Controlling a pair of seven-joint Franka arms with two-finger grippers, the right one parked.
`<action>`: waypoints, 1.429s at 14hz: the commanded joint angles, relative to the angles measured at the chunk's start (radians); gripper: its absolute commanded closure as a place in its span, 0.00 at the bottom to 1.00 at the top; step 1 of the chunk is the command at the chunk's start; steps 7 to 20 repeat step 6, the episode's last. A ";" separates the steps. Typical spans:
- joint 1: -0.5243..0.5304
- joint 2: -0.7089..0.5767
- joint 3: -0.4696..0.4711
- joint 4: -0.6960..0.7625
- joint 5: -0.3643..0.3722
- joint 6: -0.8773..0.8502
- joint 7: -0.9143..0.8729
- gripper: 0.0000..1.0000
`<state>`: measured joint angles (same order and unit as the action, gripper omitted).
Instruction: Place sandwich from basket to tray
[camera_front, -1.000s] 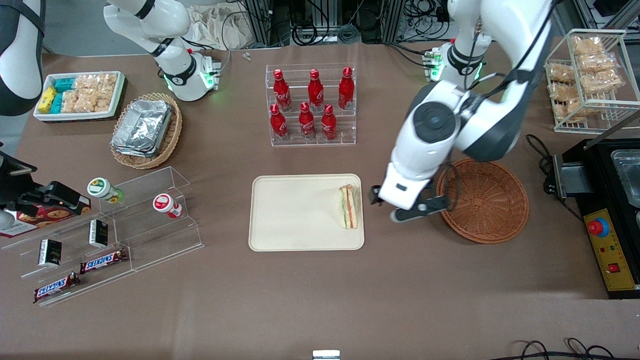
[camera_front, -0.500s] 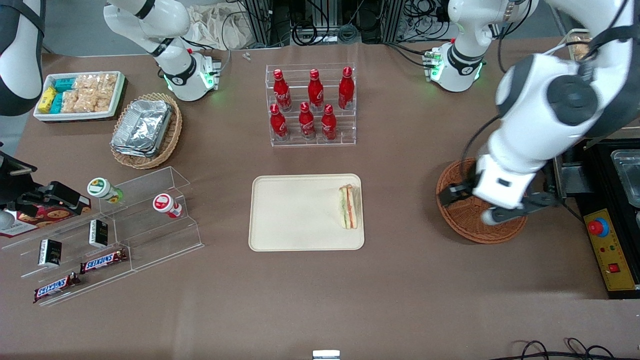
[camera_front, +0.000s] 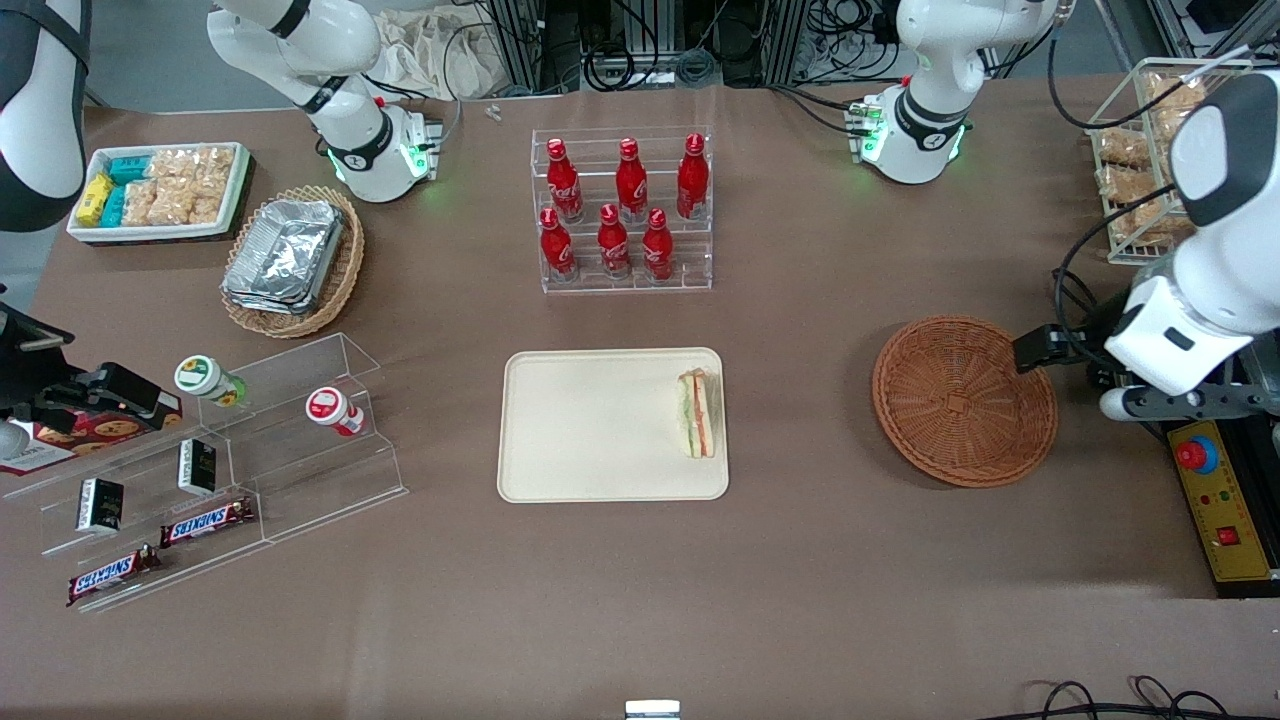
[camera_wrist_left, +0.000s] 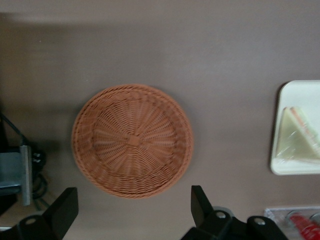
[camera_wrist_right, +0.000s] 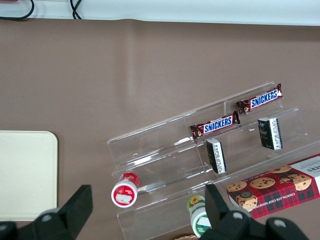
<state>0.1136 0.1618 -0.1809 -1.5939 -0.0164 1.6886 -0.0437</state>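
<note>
The sandwich (camera_front: 699, 413), a pale wedge with green and orange-red layers, lies on the cream tray (camera_front: 590, 430) near the tray's edge toward the working arm's end; it also shows as the sandwich (camera_wrist_left: 300, 142) on the tray (camera_wrist_left: 280, 165). The round reddish-brown basket (camera_front: 965, 400) sits on the table with nothing in it, also seen as the basket (camera_wrist_left: 132, 141). My gripper (camera_front: 1075, 375) hangs high beside the basket, toward the working arm's end of the table. In the wrist view the gripper (camera_wrist_left: 132, 210) is open, its black fingers (camera_wrist_left: 200, 202) wide apart with nothing between them.
A clear rack of red bottles (camera_front: 622, 210) stands farther from the camera than the tray. A black control box (camera_front: 1215, 490) and a wire rack of snacks (camera_front: 1170, 150) stand at the working arm's end. An oval basket of foil containers (camera_front: 292, 258) and acrylic shelves (camera_front: 230, 460) lie toward the parked arm's end.
My gripper has swung from beside the tray, over the basket, out to the working arm's end of the table. The sandwich has stayed on the tray.
</note>
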 joint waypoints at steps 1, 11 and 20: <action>0.005 -0.054 0.023 -0.093 -0.007 0.026 0.064 0.00; 0.005 -0.019 0.021 0.000 0.048 0.004 0.154 0.00; 0.005 -0.019 0.021 0.000 0.048 0.004 0.154 0.00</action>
